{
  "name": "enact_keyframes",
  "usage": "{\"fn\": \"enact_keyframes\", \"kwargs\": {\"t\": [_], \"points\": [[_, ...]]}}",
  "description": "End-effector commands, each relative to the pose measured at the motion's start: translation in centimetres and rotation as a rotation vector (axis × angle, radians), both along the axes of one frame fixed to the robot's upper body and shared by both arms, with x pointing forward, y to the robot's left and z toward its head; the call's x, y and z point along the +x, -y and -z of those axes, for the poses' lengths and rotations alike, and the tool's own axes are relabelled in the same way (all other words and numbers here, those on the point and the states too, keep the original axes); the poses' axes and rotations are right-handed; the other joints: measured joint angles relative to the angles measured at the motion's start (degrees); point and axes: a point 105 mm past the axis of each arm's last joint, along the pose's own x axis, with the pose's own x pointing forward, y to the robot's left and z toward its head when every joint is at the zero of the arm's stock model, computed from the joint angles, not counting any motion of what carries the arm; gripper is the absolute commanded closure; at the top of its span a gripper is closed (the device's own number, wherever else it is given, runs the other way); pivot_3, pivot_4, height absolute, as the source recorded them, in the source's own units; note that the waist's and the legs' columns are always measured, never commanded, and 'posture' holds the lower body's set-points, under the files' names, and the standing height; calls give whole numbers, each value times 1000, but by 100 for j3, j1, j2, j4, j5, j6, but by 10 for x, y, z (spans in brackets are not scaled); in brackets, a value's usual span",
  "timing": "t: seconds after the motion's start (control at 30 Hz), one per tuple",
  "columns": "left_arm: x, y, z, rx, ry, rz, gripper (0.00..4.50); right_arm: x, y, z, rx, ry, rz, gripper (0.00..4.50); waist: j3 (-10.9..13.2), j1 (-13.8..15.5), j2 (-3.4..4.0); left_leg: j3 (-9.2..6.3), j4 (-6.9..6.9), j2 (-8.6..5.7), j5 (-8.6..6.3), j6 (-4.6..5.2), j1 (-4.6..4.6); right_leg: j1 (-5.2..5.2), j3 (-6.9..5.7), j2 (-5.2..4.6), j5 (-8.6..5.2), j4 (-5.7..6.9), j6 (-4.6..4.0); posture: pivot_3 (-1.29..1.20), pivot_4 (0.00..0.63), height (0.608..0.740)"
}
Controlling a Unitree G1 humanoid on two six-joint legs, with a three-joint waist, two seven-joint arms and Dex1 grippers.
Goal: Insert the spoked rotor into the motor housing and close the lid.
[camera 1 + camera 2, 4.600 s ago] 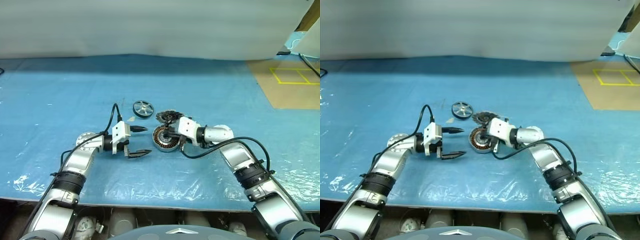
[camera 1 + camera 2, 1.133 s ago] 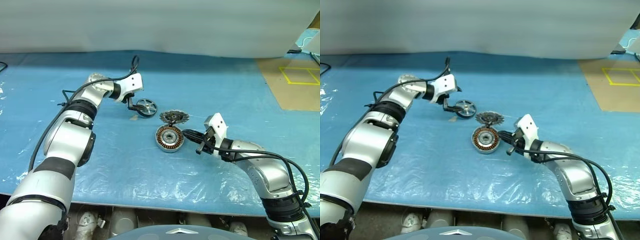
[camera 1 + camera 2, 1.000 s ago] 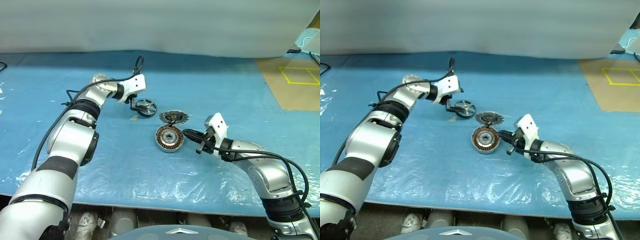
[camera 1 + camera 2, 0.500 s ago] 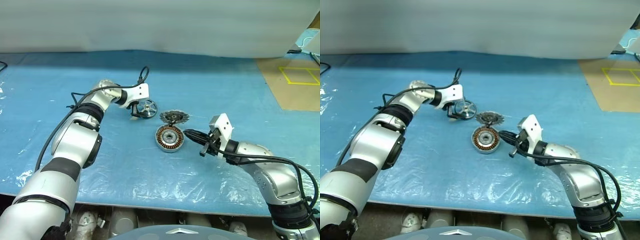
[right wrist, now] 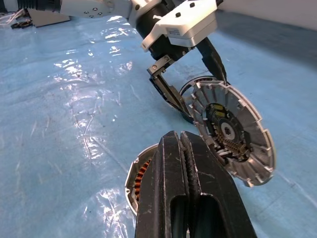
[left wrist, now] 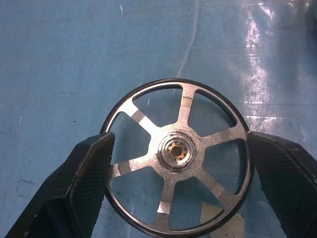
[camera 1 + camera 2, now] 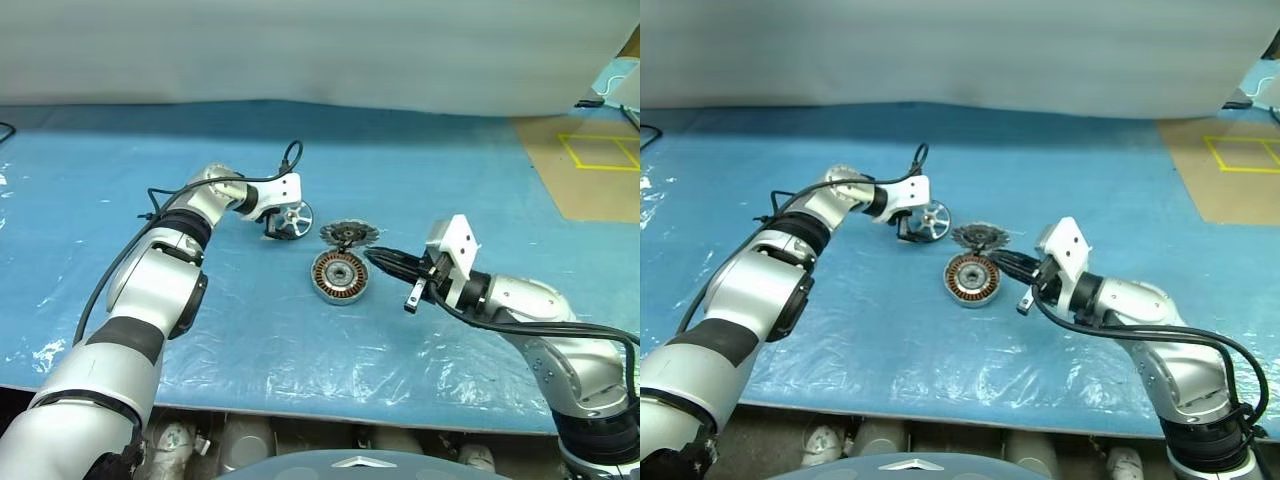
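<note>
Left gripper (image 6: pixel 176 153), jaws spread wide, one finger (image 6: pixel 86 173) on either side of the spoked rotor (image 6: pixel 177 154), just beside the rim, not yet clamped; we judge the rotor stiff, light and hard, its smooth dark rim likely slippery, so we would grip across the rim at opposite points, clear of the thin spokes. Right gripper (image 7: pixel 385 262), fingers clenched on nothing, hangs just beside the motor housing (image 7: pixel 339 276), whose lid (image 7: pixel 347 235) stands open on the side toward the far edge of the blue surface (image 7: pixel 450 170); the rotor is just beyond, toward the far left. The exposed copper windings look fragile to us. We can read no brand, label or writing.
</note>
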Motion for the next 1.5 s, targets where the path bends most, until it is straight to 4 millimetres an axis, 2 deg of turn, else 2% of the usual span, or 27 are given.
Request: {"fn": "enact_keyframes", "kwargs": {"t": [0.03,0.13,0.17,0.23,0.33,0.37,0.4,0.47,0.57,0.67,0.7,0.77,1.27,1.4,1.5], "points": [[1,-4,-2,34,14,1,0,-3,2,-11,-7,45,-1,4477,0,-3,0,0,0,0,0,0,0,0,0,0,0,0,0,0,150,740],[-1,-6,1,58,12,24,0,-2,2,-9,-12,41,5,4477,0,-5,0,0,0,0,0,0,2,0,1,0,0,0,0,0,150,740],[-1,-7,1,66,19,28,184,-2,2,-8,-12,41,5,4498,0,-5,0,0,0,0,0,0,2,0,1,0,0,1,0,0,150,740],[-1,-7,1,69,28,30,581,-2,1,-7,-15,41,5,4500,0,-4,0,0,1,0,0,0,3,0,1,0,0,1,0,0,150,740],[0,-8,2,74,31,28,1606,-1,2,-6,-20,39,6,4500,0,-4,0,0,2,0,0,0,2,0,1,-1,0,1,0,0,150,740],[-2,-8,3,82,28,38,1606,0,2,-5,-23,38,8,4500,0,-5,0,0,2,0,0,0,3,0,1,0,0,1,0,0,150,740],[-3,-9,4,85,23,45,2044,0,3,-4,-26,38,9,4500,0,-4,0,0,2,0,0,0,3,0,1,0,0,1,1,0,150,740],[-4,-9,4,85,11,56,2334,1,3,-4,-29,38,10,4500,0,-4,0,0,1,0,0,0,3,1,1,0,0,1,1,0,150,740],[-4,-9,3,78,17,53,3187,1,3,-3,-32,37,9,4500,0,-3,0,0,-1,0,0,0,8,5,1,0,0,0,0,0,150,740],[-6,-10,4,82,6,69,3187,0,1,-2,-34,37,8,4500,0,-4,0,0,-1,-1,0,0,9,6,1,-1,0,0,0,0,150,740],[-8,-10,5,81,-4,87,3578,1,1,-2,-36,37,8,4500,0,-5,0,0,-1,-1,0,0,9,6,1,-1,0,0,0,0,150,740],[-11,-10,6,80,-15,106,4062,1,1,-2,-37,38,9,4500,0,-6,0,0,-1,0,0,0,11,6,2,-1,0,0,0,0,150,740],[-11,-9,1,62,11,122,4137,4,0,0,-49,40,13,4500,0,-5,0,0,-2,-1,0,0,10,6,2,-1,0,0,0,0,150,740],[-9,-6,-12,-19,17,112,4137,4,2,-3,-44,43,18,4500,0,-3,0,0,-3,-1,0,0,9,6,1,-1,0,-1,0,0,150,740],[-22,-3,-25,-176,-37,201,4137,5,3,-2,-42,47,29,4500,1,-8,1,0,-4,-1,0,-1,9,5,2,0,0,-2,0,0,150,740]]}}
